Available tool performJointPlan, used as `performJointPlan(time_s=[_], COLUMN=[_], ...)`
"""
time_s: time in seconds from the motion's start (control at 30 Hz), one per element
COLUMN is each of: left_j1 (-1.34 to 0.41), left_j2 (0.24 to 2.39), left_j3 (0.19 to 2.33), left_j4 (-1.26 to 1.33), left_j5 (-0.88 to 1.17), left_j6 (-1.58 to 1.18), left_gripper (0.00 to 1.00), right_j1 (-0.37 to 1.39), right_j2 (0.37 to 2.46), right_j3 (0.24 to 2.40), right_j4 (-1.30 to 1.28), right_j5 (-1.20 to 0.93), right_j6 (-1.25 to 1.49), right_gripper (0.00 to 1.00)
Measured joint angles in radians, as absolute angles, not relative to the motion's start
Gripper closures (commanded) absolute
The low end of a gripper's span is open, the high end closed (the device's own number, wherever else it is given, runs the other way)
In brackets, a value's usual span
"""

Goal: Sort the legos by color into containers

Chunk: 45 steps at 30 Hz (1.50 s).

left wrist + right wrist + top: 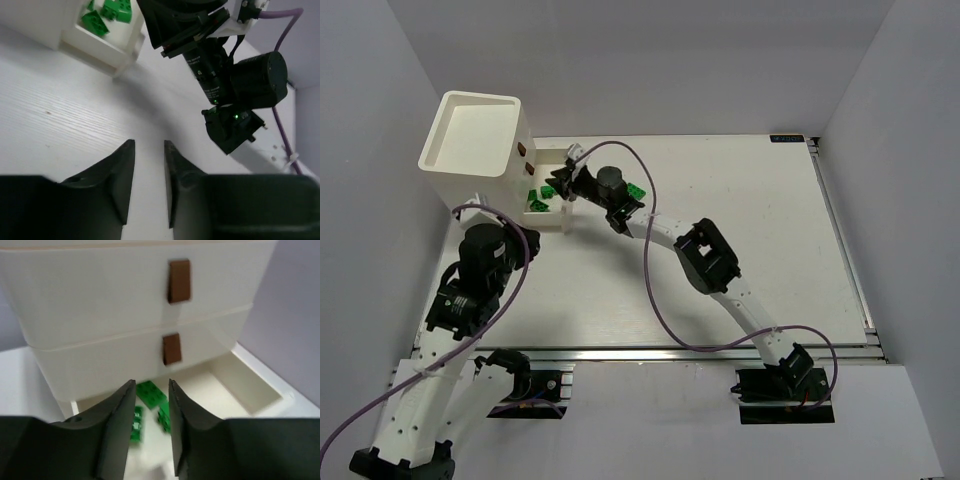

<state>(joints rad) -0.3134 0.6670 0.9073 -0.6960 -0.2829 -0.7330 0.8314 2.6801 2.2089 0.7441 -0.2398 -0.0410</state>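
Note:
The tall white bin (470, 140) stands at the back left, with the lower white tray (563, 222) joined to its right. Several green legos (538, 198) lie in the tray. One more green lego (636, 190) lies on the table beside my right wrist. My right gripper (560, 180) hovers over the tray, open and empty (151, 385), with green legos (151, 392) right below its fingertips. My left gripper (149, 147) is open and empty, high over bare table in front of the tray (100, 47). No purple or yellow-green legos show.
Brown marks (179, 281) sit on the bin's wall facing the right gripper. My right arm's wrist (250, 80) fills the space just beyond the left gripper. A metal rail (840, 230) runs along the table's right edge. White walls enclose the table.

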Motion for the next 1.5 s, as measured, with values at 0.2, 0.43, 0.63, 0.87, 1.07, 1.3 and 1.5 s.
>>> performJointPlan(time_s=[0.2,0.43,0.63,0.87,1.07,1.3,1.5], left_j1=[-0.316,-0.325,-0.363,-0.405,-0.405,-0.402,-0.402], left_j2=[0.869,1.421,1.860,1.956,1.628,1.229,1.055], left_j3=[0.890,1.093,1.504,1.660,1.353,1.121,1.071], left_j4=[-0.536,-0.410,-0.493,-0.568,-0.506,-0.452,-0.510], left_j5=[-0.181,0.002,0.028,-0.015,-0.018,-0.057,-0.126], left_j6=[-0.762,-0.804,-0.869,-0.867,-0.822,-0.815,-0.816], left_gripper=[1.00,0.49,0.37,0.38,0.36,0.32,0.31], right_j1=[0.725,0.470,0.377,0.405,0.447,0.473,0.491], right_j2=[2.415,2.049,2.020,2.279,2.430,2.487,2.558], right_j3=[1.970,1.690,1.693,1.983,2.042,2.080,2.165], right_j4=[0.543,0.326,0.032,-0.306,-0.350,-0.313,-0.265], right_j5=[-0.239,-0.308,-0.353,-0.433,-0.411,-0.385,-0.353], right_j6=[0.042,0.064,-0.057,-0.291,-0.357,-0.373,-0.347], right_gripper=[0.88,0.54,0.20,0.11,0.11,0.11,0.18])
